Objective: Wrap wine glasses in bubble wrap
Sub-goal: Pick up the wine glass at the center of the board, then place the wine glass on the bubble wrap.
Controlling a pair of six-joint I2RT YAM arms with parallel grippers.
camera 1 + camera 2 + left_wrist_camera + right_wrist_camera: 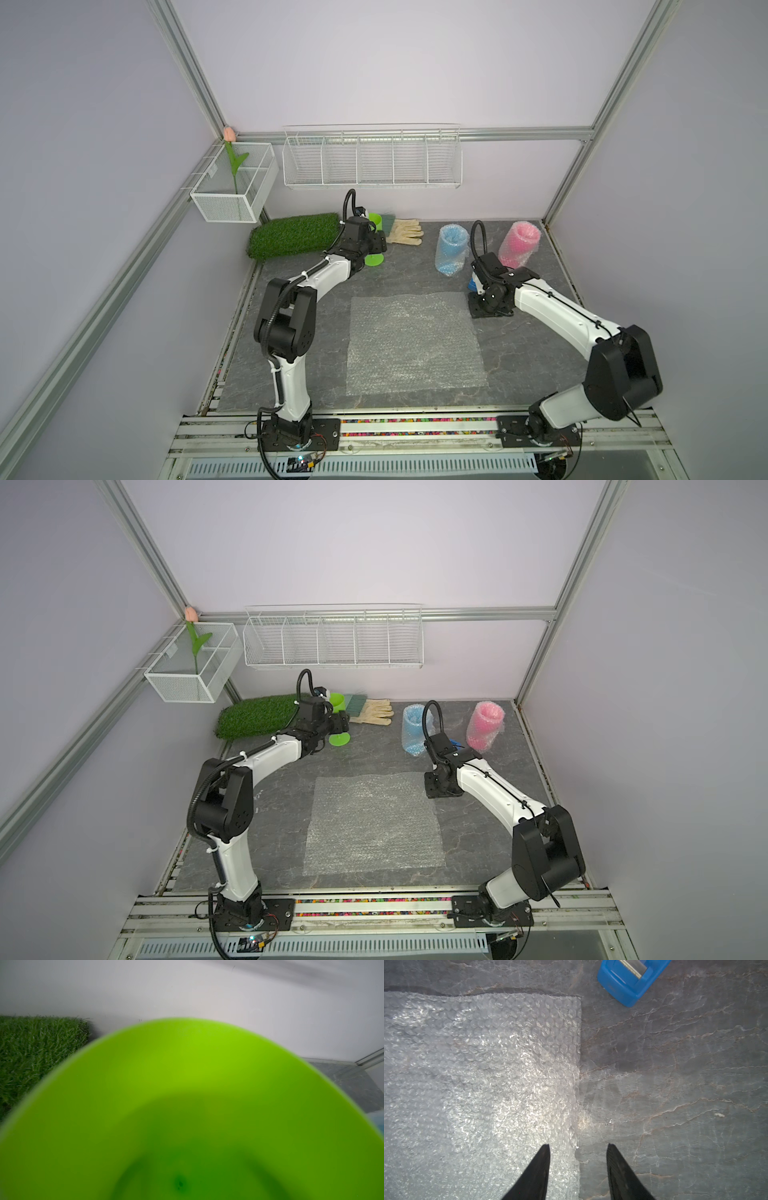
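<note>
A lime green wine glass point(375, 220) point(337, 702) stands upright at the back of the table, and its bowl point(187, 1095) fills the left wrist view. My left gripper point(376, 244) point(343, 725) is at its stem, above the round foot. The bowl hides its fingers, so I cannot tell how they stand. A flat sheet of bubble wrap point(415, 345) point(374, 825) point(477, 1084) lies mid-table. My right gripper point(578, 1145) point(482, 311) hangs open and empty over the sheet's far right edge. The blue wine glass point(451, 249) and the pink wine glass point(519, 245) stand upright, each inside bubble wrap.
A blue tape dispenser point(629, 982) point(472, 284) sits just beyond my right gripper. A green turf mat point(295, 239) point(37, 1053), a small brush point(388, 222) and a cream glove point(405, 232) lie along the back wall. A wire shelf point(372, 162) and a mesh box point(232, 195) hang above.
</note>
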